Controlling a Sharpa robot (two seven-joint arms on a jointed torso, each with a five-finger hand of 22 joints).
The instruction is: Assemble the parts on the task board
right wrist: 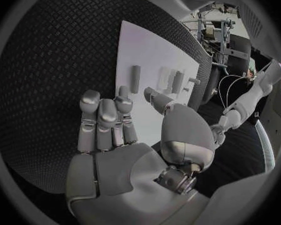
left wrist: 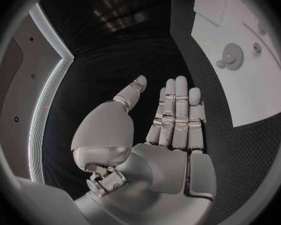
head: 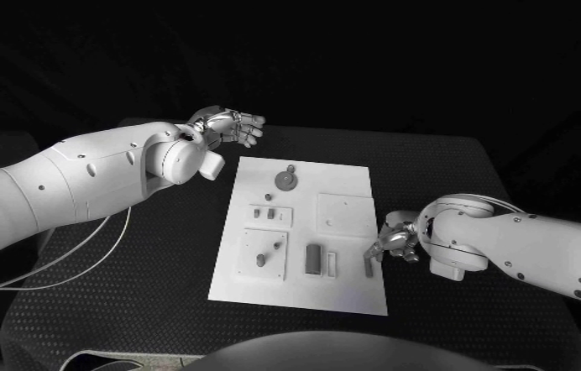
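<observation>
From above we see the white task board (head: 345,220) in the middle of the black table (head: 133,295), with small grey parts (head: 314,259) on it. Our left hand (head: 227,126) is past its far left corner; our left wrist view shows its fingers (left wrist: 176,110) straight, side by side, holding nothing. Our right hand (head: 394,242) is at the board's right edge; our right wrist view shows its fingers (right wrist: 103,120) bent over the board, holding nothing.

Table (head: 145,287) rough textured matt black; task board (head: 345,178) smooth matt white.
</observation>
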